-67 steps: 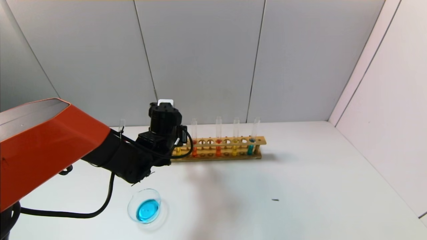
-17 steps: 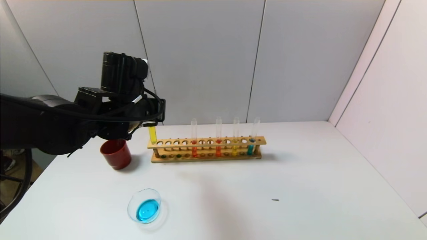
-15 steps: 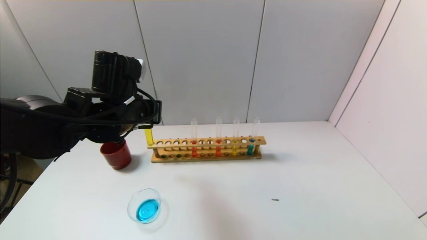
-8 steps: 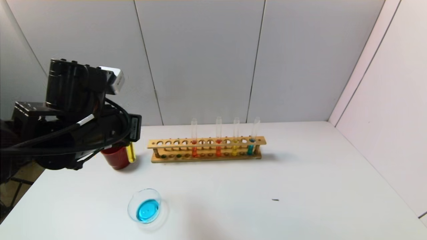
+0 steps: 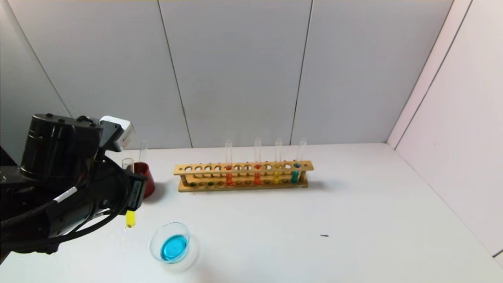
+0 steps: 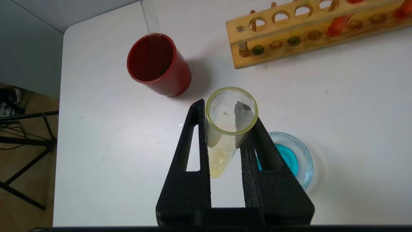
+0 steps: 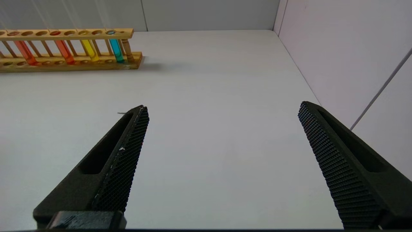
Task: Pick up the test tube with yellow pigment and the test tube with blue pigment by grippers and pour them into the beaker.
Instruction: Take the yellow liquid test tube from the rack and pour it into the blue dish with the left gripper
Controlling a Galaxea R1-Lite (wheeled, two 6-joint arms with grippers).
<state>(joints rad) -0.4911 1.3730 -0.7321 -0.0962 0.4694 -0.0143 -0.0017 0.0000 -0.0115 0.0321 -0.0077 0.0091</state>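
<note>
At the far left of the head view, the robot's left gripper (image 5: 131,196) hangs above the white table (image 5: 353,220), its two black fingers (image 6: 193,154) closed on the test tube with yellow pigment (image 5: 130,219). The tube is held nearly upright; its open mouth faces the wrist camera and the yellow liquid sits in its rounded bottom, clear of the table surface. Just behind the gripper stands a dark red cup (image 5: 144,179) with an empty clear tube (image 5: 143,150) leaning in it. Just to the right of the held tube and nearer the robot sits the beaker (image 5: 171,245), a low glass vessel already holding a shallow pool of blue liquid, so the blue pour appears done. Farther right, toward the back of the table, a wooden rack (image 5: 243,175) holds two orange-red tubes, a second yellow tube and the test tube with blue pigment (image 5: 296,167) near its right end. The right gripper (image 7: 222,138) is seen only in its own wrist view, jaws spread wide and holding nothing, parked above bare table to the right. The step in hand looks like carrying the yellow tube to the beaker. The next move likely calls for shifting the tube's mouth over the beaker's rim, then tilting the wrist slowly so the liquid runs in without splashing.
</note>
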